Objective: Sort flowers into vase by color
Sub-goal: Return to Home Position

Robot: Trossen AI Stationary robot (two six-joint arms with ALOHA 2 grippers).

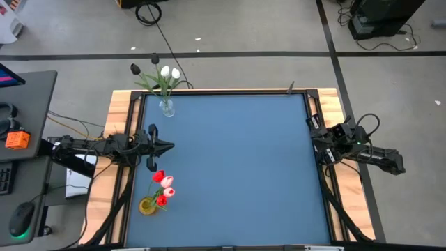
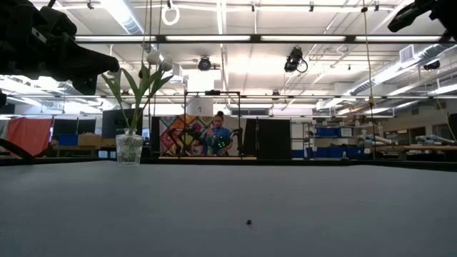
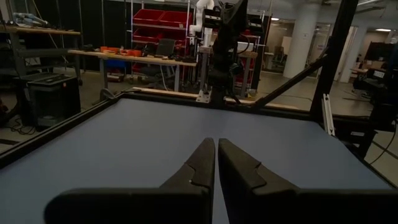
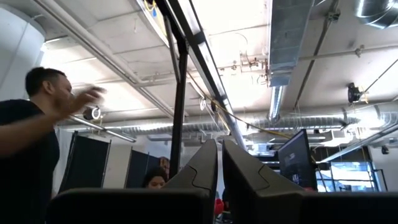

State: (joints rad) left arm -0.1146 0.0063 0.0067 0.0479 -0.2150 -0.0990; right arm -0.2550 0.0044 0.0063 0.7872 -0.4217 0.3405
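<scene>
Two bunches of flowers, both housed at the left side of the bench [image 1: 237, 160]. Item one: red and pink tulips [image 1: 163, 187], about four heads, stood in the yellow vase [image 1: 146, 207]. Item two: white tulips [image 1: 169, 72] with two dark heads [image 1: 134, 69] beside them, stood in the glass vase [image 1: 166, 107], leaves splayed above its rim. Sorting by colour judged complete. Handling, as a judgement: stems light, thin and springy, heads soft and easily crushed. Best taken at mid-stem below the leaves, never by the head. The glass vase was likely breakable and apt to tip under its tall load. Left gripper [image 1: 169, 146]: over the bench's left edge, between the two vases and touching neither, fingers [image 3: 202, 162] drawn together to a thin slit, holding nothing. Right gripper [image 4: 219, 142]: at the bench's right edge, well apart from the flowers, tilted up toward the ceiling, its fingers likewise nearly closed and empty. A person [image 4: 28, 143] with an arm raised showed beyond it.
</scene>
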